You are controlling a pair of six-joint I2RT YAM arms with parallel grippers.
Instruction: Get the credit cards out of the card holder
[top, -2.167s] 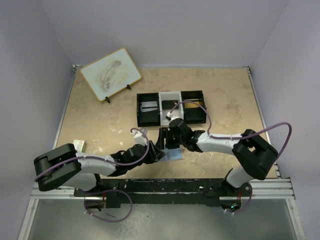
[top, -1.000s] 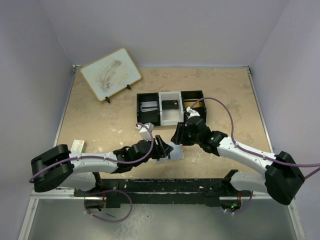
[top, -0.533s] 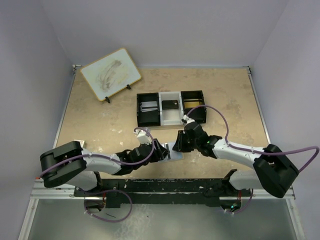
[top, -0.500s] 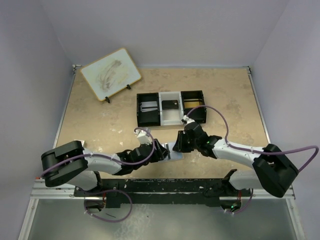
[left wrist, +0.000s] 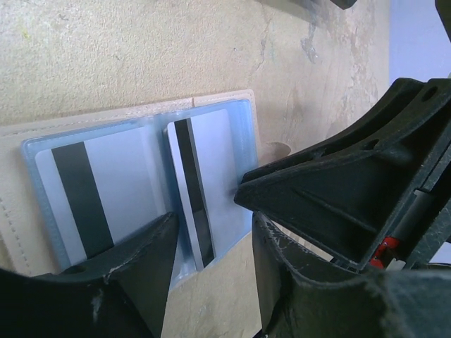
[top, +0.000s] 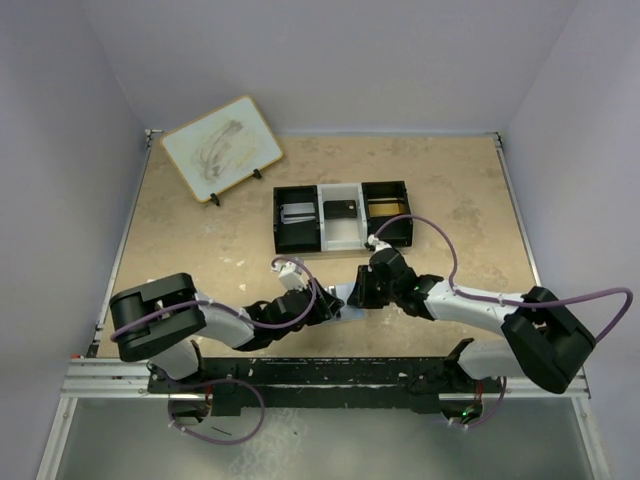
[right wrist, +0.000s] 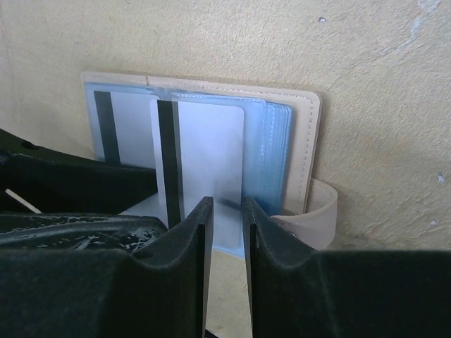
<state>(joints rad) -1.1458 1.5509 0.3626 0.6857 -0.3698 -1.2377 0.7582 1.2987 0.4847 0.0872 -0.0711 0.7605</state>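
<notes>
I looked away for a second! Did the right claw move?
Yes. The right gripper moved away from the tray, toward the arm bases, down over the card holder.

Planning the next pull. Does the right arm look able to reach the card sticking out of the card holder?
Probably yes: the right gripper sits at the inner edge of the protruding card, though the left gripper covers part of the free edge.
</notes>
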